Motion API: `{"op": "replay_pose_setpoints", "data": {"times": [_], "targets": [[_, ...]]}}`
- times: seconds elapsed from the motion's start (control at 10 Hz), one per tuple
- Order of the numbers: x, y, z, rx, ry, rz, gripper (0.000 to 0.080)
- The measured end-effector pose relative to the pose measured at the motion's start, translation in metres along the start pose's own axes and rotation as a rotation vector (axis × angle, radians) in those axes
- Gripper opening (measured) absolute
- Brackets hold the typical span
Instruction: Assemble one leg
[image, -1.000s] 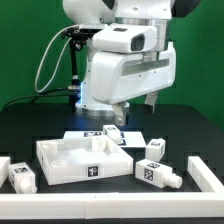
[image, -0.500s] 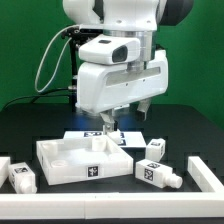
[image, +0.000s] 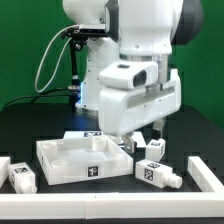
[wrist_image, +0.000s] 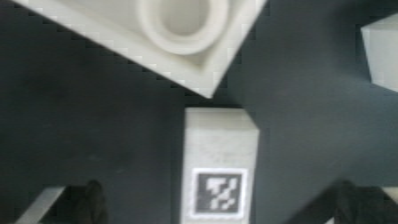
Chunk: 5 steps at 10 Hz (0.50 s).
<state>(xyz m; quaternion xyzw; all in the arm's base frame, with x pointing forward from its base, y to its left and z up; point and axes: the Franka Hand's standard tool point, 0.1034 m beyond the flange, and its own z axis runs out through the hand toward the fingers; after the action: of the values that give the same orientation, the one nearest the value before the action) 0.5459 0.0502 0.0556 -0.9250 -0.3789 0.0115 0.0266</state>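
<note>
In the wrist view a white leg (wrist_image: 221, 150) with a black-and-white tag lies on the black table. It sits between my two dark fingers (wrist_image: 71, 205), which stand well apart on either side without touching it. My gripper (wrist_image: 217, 205) is open and empty. A corner of the large white panel (wrist_image: 169, 35), with a round socket, lies just beyond the leg. In the exterior view my gripper (image: 140, 140) hangs low by the panel's (image: 80, 160) back right corner and leaves this leg in plain view at the front right.
Other legs lie on the table: one beside the gripper (image: 156, 148), one behind the panel and one at the front left (image: 20, 177). Long white bars lie at the right edge (image: 205, 172) and the left edge (image: 3, 165).
The arm has come down lower, bringing the gripper close to the table behind the panel's right corner.
</note>
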Motion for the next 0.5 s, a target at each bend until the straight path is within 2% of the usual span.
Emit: {"op": "replay_pose_setpoints", "data": {"times": [0.1, 0.4, 0.5], "targets": [[0.009, -0.003, 0.009, -0.002, 0.016, -0.006, 0.0649], [0.011, -0.006, 0.042, -0.008, 0.039, -0.02, 0.065], [0.01, -0.004, 0.042, -0.016, 0.048, -0.022, 0.065]]}}
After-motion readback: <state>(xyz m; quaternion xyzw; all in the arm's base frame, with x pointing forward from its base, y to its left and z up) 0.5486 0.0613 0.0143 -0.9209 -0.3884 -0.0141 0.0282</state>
